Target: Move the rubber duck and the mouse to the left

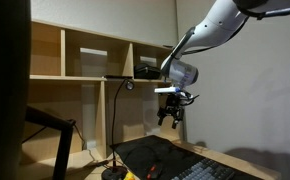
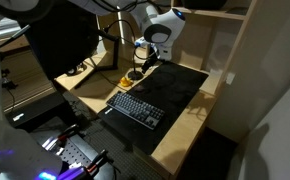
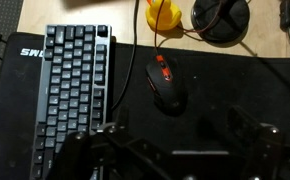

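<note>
The rubber duck (image 3: 163,14) is small and yellow and sits at the top edge of the wrist view, just off the black desk mat. The mouse (image 3: 167,82) is black with red markings and lies on the mat below the duck, right of the keyboard. My gripper (image 3: 175,150) is open and empty, its fingers spread at the bottom of the wrist view, short of the mouse. In both exterior views the gripper (image 1: 170,108) (image 2: 145,55) hangs well above the desk. The duck also shows in an exterior view (image 2: 124,82).
A dark keyboard (image 3: 77,90) (image 2: 137,106) lies on the black desk mat (image 3: 235,95) (image 2: 180,85). A round black lamp base (image 3: 221,18) stands next to the duck, its thin stem (image 1: 119,120) rising beside the wooden shelves (image 1: 85,60).
</note>
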